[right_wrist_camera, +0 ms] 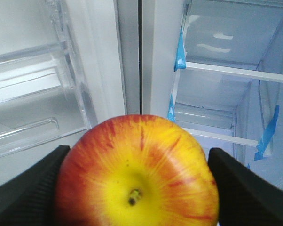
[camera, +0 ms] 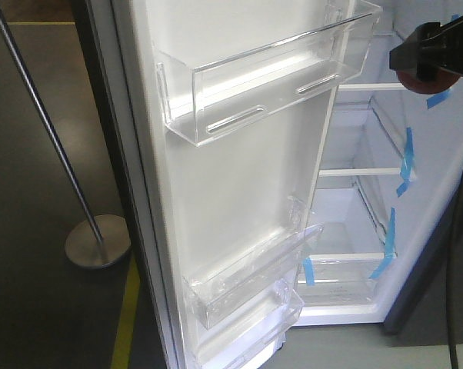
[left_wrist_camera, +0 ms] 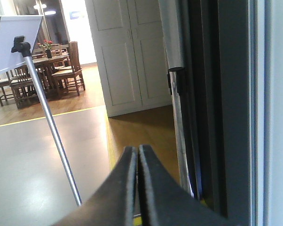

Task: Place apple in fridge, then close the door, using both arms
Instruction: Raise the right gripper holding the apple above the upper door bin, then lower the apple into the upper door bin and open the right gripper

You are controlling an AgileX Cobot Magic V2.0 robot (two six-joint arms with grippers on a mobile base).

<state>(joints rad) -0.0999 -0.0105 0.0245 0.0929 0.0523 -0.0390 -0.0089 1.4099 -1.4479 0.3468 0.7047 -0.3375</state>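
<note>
while the right gripper (right_wrist_camera: 137, 188) pinches the apple (right_wrist_camera: 141, 155) between its black fingers (right_wrist_camera: 28, 188), stem end toward the wrist camera, the fruit hides the finger pads and the frame cuts both fingers off. the apple hangs in the air facing the seam where the door (camera: 239, 192) meets the fridge (camera: 347, 223), not yet on any shelf. from the front, only a black piece of that gripper and a blurred reddish sliver under it show, right of the door's top. the left gripper (left_wrist_camera: 137, 153) has its fingers pressed together on nothing, near the door's dark grey outer edge; its arm is out of sight. the door stands wide open, with an upper clear bin (camera: 270, 84) and a lower clear bin (camera: 247, 284); a third below is cut off. right of the door lie white shelves and blue tape (camera: 407, 161). left of the door leans a metal pole (camera: 47, 123) on a round base (camera: 97, 241).
</note>
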